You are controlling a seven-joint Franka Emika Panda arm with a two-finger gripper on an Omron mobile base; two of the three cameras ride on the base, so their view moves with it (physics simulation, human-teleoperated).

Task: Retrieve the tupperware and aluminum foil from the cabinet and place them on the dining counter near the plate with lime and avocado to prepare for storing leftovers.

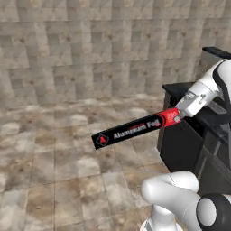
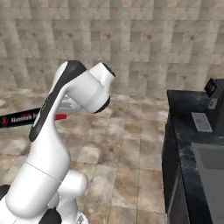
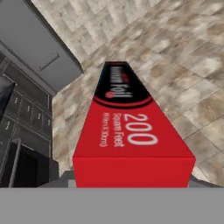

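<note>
Your gripper (image 1: 179,116) pinches the red end of the aluminum foil (image 1: 134,128), which juts out in mid-air toward eight o'clock over the tiled floor (image 1: 54,158). You can read "Aluminum Foil" in white beside a red triangle logo, and "200 Square Feet" on the red end in the hand view. The black marble worktop (image 2: 183,131) lies at three o'clock.

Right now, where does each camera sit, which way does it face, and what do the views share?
Left base view: behind the arm, left; faces the tiled floor and wall; the end effector holds the foil box by its red end.
Right base view: behind, right; the arm's elbow covers part of the box.
Hand view: looks along the box.
All share the foil box.
</note>
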